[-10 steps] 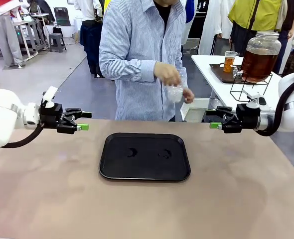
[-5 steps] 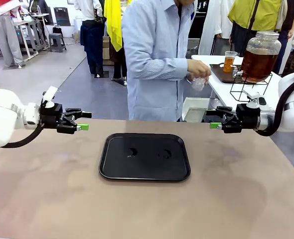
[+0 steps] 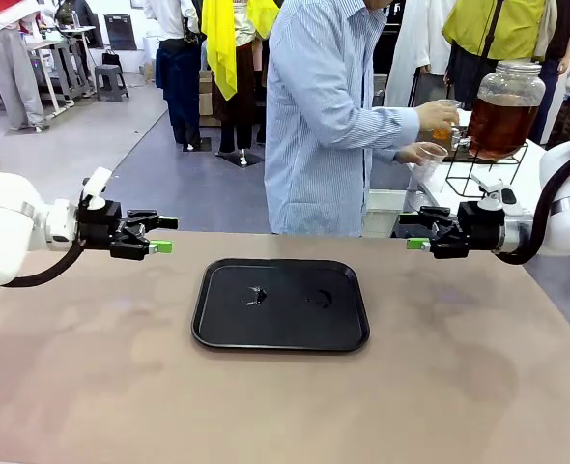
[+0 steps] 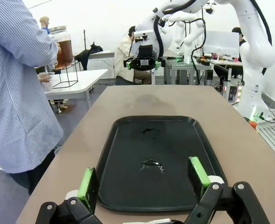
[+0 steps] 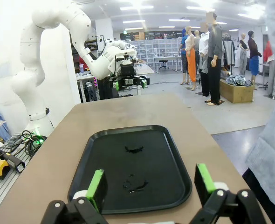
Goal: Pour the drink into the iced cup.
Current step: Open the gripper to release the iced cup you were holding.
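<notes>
Drink (image 3: 438, 124), amber in a clear cup, stands by the person's hand (image 3: 432, 114) on the white side table (image 3: 546, 179) beyond the far right corner, well apart from both sets of jaws. Largest is the brown table (image 3: 459, 387), then the black tray (image 3: 217, 329) at its middle with small wet marks. The glass dispenser (image 3: 502, 106) of brown liquid stands beside the person. The left gripper (image 3: 162, 235) and right gripper (image 3: 413, 232) hover wide apart, jaws spread and holding nothing. The person's other hand (image 3: 409, 155) holds a clear cup (image 3: 428, 155).
</notes>
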### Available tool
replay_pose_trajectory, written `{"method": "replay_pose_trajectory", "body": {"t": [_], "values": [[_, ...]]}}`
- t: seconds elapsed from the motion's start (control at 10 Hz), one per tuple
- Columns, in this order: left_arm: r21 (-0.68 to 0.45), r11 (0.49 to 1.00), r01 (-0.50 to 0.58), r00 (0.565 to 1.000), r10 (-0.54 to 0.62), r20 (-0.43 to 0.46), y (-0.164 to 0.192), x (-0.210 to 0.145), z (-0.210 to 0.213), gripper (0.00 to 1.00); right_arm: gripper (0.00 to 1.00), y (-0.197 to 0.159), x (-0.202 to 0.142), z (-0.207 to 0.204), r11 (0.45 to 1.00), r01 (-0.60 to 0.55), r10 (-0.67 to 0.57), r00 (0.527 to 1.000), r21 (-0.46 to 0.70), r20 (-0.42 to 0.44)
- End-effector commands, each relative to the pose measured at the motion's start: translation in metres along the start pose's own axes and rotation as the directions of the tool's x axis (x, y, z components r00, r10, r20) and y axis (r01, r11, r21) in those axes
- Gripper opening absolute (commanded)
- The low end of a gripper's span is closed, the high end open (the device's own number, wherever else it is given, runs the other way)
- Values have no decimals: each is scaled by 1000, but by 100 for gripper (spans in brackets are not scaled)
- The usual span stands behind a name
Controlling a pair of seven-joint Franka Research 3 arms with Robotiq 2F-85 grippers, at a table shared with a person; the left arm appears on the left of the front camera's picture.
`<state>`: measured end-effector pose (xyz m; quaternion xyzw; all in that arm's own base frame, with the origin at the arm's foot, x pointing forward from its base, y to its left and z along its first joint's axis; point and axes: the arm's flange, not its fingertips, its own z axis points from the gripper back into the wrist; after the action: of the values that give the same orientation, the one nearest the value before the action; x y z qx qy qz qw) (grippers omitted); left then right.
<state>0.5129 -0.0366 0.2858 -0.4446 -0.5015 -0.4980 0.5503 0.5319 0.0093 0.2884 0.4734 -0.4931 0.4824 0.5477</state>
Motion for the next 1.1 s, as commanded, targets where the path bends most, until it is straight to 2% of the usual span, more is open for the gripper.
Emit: {"method": "replay_pose_trajectory", "body": {"t": [0.0,1.0], "values": [[0,1000,2,1000,-2,2,-1,4,0,100,100,-2,3,-1,1000,-3,3,1000,2,-1],[0,1000,2,1000,-2,2,-1,4,0,100,100,-2,3,-1,1000,-3,3,1000,2,-1]]}}
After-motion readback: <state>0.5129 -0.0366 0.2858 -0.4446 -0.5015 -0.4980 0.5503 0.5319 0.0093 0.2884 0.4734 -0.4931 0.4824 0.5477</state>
